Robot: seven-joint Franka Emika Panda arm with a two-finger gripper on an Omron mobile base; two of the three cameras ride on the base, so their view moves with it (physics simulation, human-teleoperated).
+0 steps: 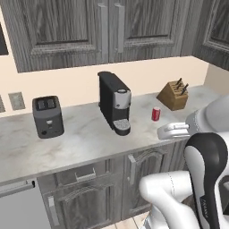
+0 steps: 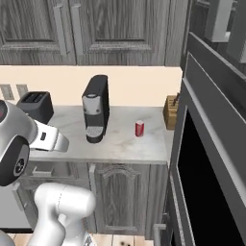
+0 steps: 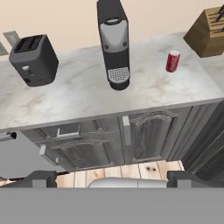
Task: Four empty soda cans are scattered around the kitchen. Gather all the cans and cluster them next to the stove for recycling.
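Hand view: looks down from off the counter's front edge onto a grey marble counter point(image 3: 87, 94), with dark wood cabinet doors below it and plank floor under those.
Soda can: one red soda can point(image 3: 173, 61) stands upright on the counter, between a black coffee machine point(image 3: 114, 41) and a wooden knife block point(image 3: 208, 30), apart from both.
Same can, other views: it stands right of the coffee machine in the left base view point(image 1: 155, 113) and in the right base view point(image 2: 139, 128).
Other things: a dark toaster point(image 3: 34, 60) sits at the counter's left end, well apart from the can.
Gripper: the gripper point(image 3: 111, 179) hangs in front of the cabinets, well short of the can; its two dark fingertips point(image 3: 43, 178) are spread wide and hold nothing.
Stove: I cannot place it from here.
Step in hand, as I judge it: reaching for the can to pick it up.
How to do it well: bring the hand up and over the counter, line the wide fingers either side of the can's middle, come in from the clear front side to avoid the knife block and coffee machine, and close gently, since an empty can tips easily.
Writing: the can shows faint white marks, too small to read; no brand or label is legible anywhere.
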